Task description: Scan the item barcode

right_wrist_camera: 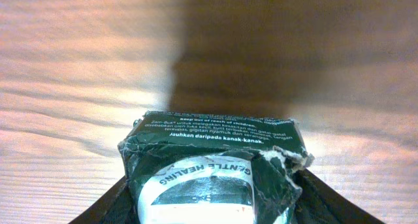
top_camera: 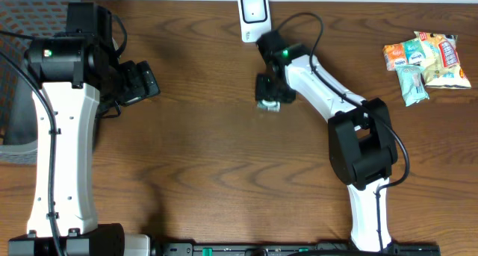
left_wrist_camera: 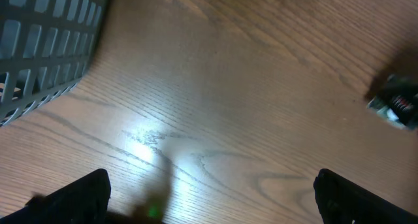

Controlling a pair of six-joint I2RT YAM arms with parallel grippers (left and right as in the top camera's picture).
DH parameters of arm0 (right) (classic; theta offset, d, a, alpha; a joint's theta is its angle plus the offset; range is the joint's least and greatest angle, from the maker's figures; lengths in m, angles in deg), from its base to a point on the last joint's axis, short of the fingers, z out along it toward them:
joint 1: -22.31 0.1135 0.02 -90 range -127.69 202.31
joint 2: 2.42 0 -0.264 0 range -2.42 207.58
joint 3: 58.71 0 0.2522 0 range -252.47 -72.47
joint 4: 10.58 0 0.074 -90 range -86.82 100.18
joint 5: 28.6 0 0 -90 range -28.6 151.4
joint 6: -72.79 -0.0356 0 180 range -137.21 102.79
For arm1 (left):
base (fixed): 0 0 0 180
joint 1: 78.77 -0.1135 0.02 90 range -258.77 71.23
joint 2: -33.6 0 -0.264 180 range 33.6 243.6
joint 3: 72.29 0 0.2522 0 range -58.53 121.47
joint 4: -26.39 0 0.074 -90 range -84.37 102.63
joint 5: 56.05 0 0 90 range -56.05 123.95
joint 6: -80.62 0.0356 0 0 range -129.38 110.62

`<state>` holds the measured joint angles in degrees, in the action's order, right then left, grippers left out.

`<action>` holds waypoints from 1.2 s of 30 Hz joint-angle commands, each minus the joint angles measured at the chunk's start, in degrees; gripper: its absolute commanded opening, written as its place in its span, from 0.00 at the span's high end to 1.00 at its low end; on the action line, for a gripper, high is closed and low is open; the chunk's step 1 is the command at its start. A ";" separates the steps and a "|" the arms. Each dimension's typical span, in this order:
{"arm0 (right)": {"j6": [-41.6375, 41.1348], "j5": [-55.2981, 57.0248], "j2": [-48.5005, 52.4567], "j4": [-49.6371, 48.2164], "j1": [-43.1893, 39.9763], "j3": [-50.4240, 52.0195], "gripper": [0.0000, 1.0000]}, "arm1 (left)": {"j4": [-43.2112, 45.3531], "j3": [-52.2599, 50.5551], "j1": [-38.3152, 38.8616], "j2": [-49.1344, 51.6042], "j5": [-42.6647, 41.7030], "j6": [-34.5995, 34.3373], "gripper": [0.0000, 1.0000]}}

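Note:
The item is a dark green box (right_wrist_camera: 215,152) with white print and a torn corner, filling the lower half of the right wrist view. My right gripper (right_wrist_camera: 212,208) is shut on it, with one finger pressed against each side. From overhead, the box (top_camera: 268,103) and the right gripper (top_camera: 267,92) are just below the white scanner (top_camera: 252,13) at the table's back edge. No barcode shows on the faces I can see. My left gripper (top_camera: 146,80) hangs open over bare wood on the left, with nothing between its fingers (left_wrist_camera: 85,194). The box (left_wrist_camera: 395,106) shows blurred at its far right.
A grey mesh basket (top_camera: 19,32) stands at the back left corner, and its wall (left_wrist_camera: 39,48) is close to the left gripper. Several snack packets (top_camera: 426,58) lie in a heap at the back right. The table is brown wood.

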<state>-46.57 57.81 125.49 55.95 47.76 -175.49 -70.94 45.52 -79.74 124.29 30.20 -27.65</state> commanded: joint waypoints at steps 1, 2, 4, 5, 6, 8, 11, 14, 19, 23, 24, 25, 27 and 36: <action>1.86 4.02 0.17 -1.75 0.13 -5.53 0.47 | -0.15 -0.26 -0.09 0.13 0.11 -0.72 0.02; 1.86 5.27 0.17 -2.82 0.13 -6.47 0.47 | -0.15 -0.26 -0.09 0.13 0.11 -0.70 0.02; 2.64 8.07 0.17 -7.04 0.02 -8.46 0.48 | -0.15 -0.26 -0.09 0.13 0.11 -0.72 0.02; 3.72 8.59 0.17 -9.16 0.02 -9.16 0.48 | -0.15 -0.26 -0.09 0.13 0.11 -0.72 0.02; 5.14 8.70 0.17 -11.54 -0.04 -9.86 0.48 | -0.15 -0.26 -0.09 0.13 0.11 -0.72 0.02; 9.18 8.81 0.17 -17.75 -0.11 -11.21 0.48 | -0.15 -0.26 -0.09 0.13 0.11 -0.72 0.02; 11.45 11.06 0.20 -26.99 -0.26 -11.69 0.53 | -0.15 -0.26 -0.09 0.13 0.11 -0.70 0.02; 11.47 10.99 0.72 -33.73 -0.92 -11.67 0.51 | -0.15 -0.26 -0.09 0.13 0.11 -0.72 0.02; 14.36 10.99 2.95 -46.14 -2.60 -11.67 0.47 | -0.15 -0.26 -0.09 0.13 0.11 -0.72 0.02; 18.56 11.02 6.54 -56.39 -2.97 -11.67 0.44 | -0.15 -0.26 -0.09 0.13 0.11 -0.72 0.02; 19.45 11.02 7.39 -58.47 -3.04 -11.67 0.44 | -0.15 -0.26 -0.09 0.13 0.11 -0.70 0.02; 20.15 11.02 8.39 -60.59 -3.08 -11.67 0.44 | -0.15 -0.26 -0.09 0.13 0.11 -0.72 0.02; 20.28 11.04 10.12 -63.95 -3.15 -11.67 0.45 | -0.15 -0.26 -0.09 0.13 0.11 -0.72 0.02; 20.24 10.99 14.36 -73.26 -3.06 -11.67 0.42 | -0.15 -0.26 -0.09 0.13 0.11 -0.72 0.02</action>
<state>-27.21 68.54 139.07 -15.36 44.50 -186.38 -70.94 45.52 -79.74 124.29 30.18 -27.62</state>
